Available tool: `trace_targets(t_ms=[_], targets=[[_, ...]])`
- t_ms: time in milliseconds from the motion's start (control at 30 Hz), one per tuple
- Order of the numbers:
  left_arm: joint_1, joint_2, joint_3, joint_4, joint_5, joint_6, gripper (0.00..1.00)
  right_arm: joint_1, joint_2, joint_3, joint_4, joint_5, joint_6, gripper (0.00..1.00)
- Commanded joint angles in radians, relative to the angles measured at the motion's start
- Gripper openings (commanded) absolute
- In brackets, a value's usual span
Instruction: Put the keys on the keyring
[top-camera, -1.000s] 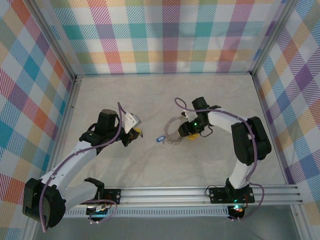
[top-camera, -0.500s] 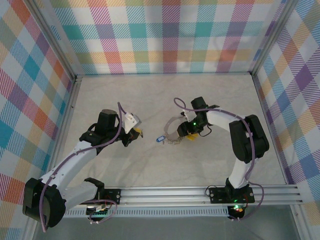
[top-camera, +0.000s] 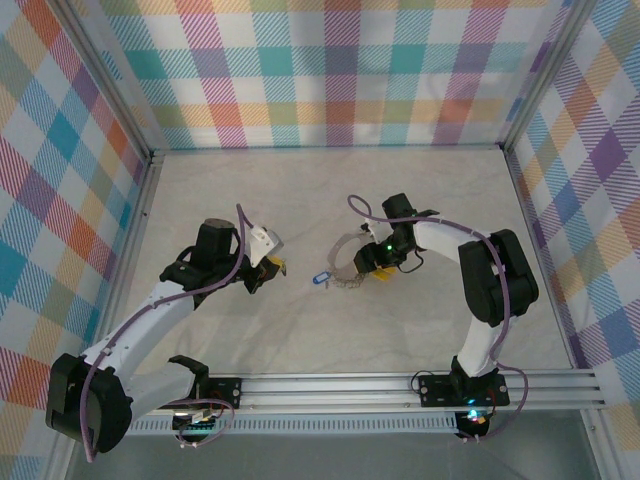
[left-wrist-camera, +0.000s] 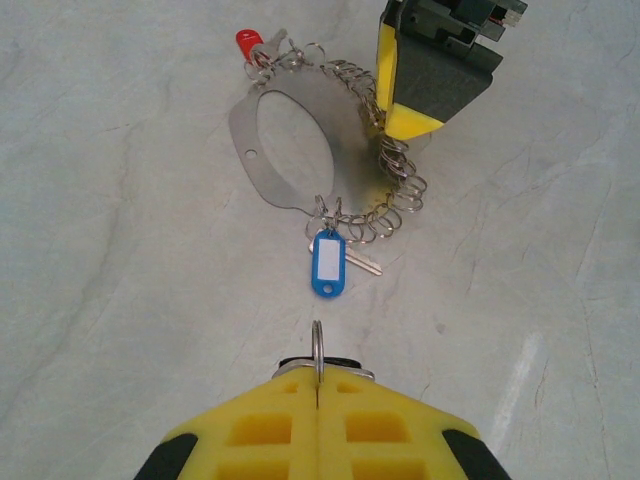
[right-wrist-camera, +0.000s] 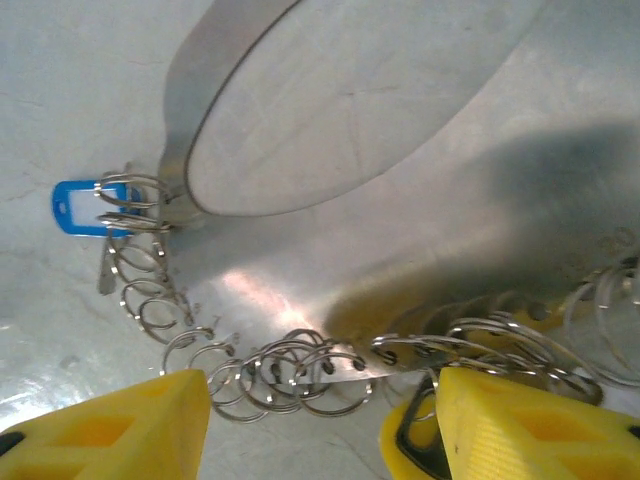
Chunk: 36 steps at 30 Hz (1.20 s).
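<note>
Large flat silver-grey metal hoop (left-wrist-camera: 243, 135) lies on the pale marbled counter (left-wrist-camera: 100, 300), with a run of small wire rings (right-wrist-camera: 290, 375) along one side. Right end effector (right-wrist-camera: 320, 392) is spread, yellow fingers either side of those rings. A blue-tagged silver key (left-wrist-camera: 327, 265) lies at the hoop's edge facing the left end effector (left-wrist-camera: 317, 378), which is pressed together, pinching a small silver split ring (left-wrist-camera: 317, 345) upright.

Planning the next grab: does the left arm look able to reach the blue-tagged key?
Likely yes for reach: bare table lies between the left gripper and the blue-tagged key. But its fingers are shut on a small ring.
</note>
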Motion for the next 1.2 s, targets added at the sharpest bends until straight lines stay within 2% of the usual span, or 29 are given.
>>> trace_targets(t_ms=[0, 67, 233, 467, 533, 600, 700, 833, 967, 1167], targets=[[0.012, 0.003, -0.002, 0.009, 0.016, 0.024, 0.00, 0.001, -0.028, -0.007, -0.009, -0.087, -0.023, 0.61], [0.012, 0.001, 0.003, -0.001, 0.017, 0.031, 0.00, 0.005, -0.046, -0.025, -0.015, -0.085, -0.025, 0.59], [0.012, 0.002, 0.009, -0.015, 0.012, 0.044, 0.00, 0.012, -0.092, -0.054, -0.032, -0.026, -0.043, 0.41], [0.011, 0.012, 0.012, -0.010, 0.020, 0.048, 0.00, 0.081, -0.059, -0.043, -0.052, 0.168, -0.038, 0.41], [0.010, 0.010, 0.015, -0.013, 0.016, 0.045, 0.00, 0.096, -0.054, -0.043, -0.035, 0.216, -0.025, 0.37], [0.010, 0.006, 0.011, -0.011, -0.003, 0.038, 0.00, 0.098, -0.041, -0.033, -0.033, 0.197, -0.030, 0.31], [0.010, 0.003, 0.012, -0.011, -0.020, 0.036, 0.00, 0.100, -0.023, -0.011, -0.041, 0.172, -0.031, 0.27], [0.010, 0.006, 0.015, -0.014, -0.021, 0.029, 0.00, 0.108, -0.014, 0.000, -0.043, 0.195, -0.023, 0.28], [0.010, 0.006, 0.009, -0.010, -0.030, 0.028, 0.00, 0.129, -0.006, 0.010, -0.041, 0.233, -0.024, 0.35], [0.010, 0.026, 0.016, -0.007, -0.029, 0.032, 0.00, 0.154, 0.012, 0.028, -0.046, 0.315, -0.026, 0.34]])
